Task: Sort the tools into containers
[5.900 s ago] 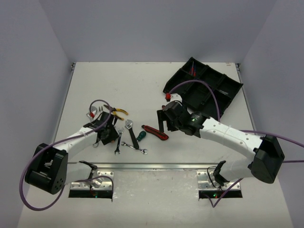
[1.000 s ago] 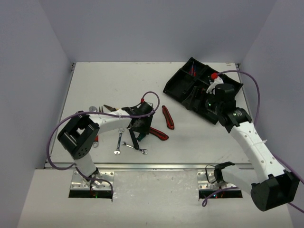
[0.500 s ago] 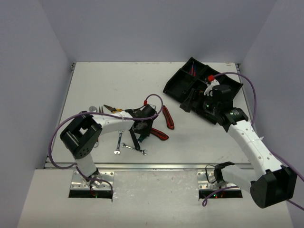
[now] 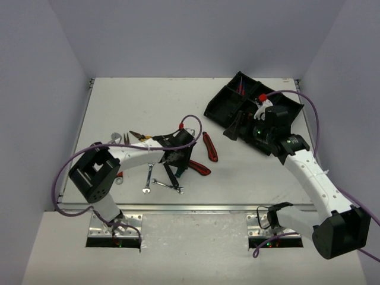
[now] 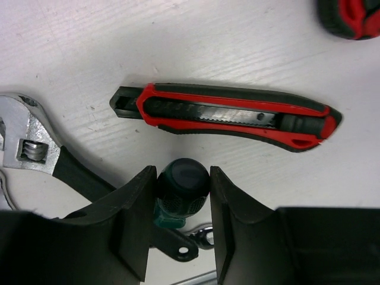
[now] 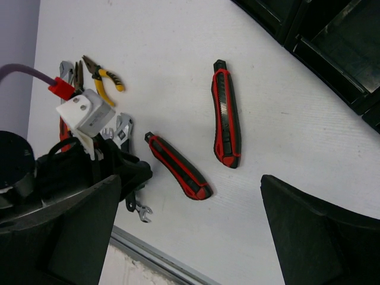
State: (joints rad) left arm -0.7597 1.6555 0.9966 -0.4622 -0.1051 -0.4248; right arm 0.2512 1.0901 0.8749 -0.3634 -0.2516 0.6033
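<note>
My left gripper (image 5: pixel 181 205) is shut on the stubby green screwdriver (image 5: pixel 181 184), its fingers (image 5: pixel 136 219) pressing both sides of the handle just above the table. In the top view this gripper (image 4: pixel 177 161) is at the table's middle. One red-black utility knife (image 5: pixel 225 116) lies just beyond it. A second knife (image 4: pixel 209 146) lies further right. My right gripper (image 4: pixel 242 129) is open and empty, raised by the near-left edge of the black organiser tray (image 4: pixel 217 107). Both knives (image 6: pixel 227 116) (image 6: pixel 178 166) show below it.
The black-handled adjustable wrench (image 5: pixel 29 151) lies left of the screwdriver, partly under my left gripper. Yellow-handled pliers (image 4: pixel 142 138) and silver wrenches (image 4: pixel 148 177) (image 4: pixel 168 185) lie around the left arm. Red and blue screwdrivers (image 4: pixel 240 88) sit in a far tray compartment.
Since six seconds ago my left arm moved right to the green screwdriver and my right arm swung back to the tray. In the last second the right gripper shifted slightly left.
</note>
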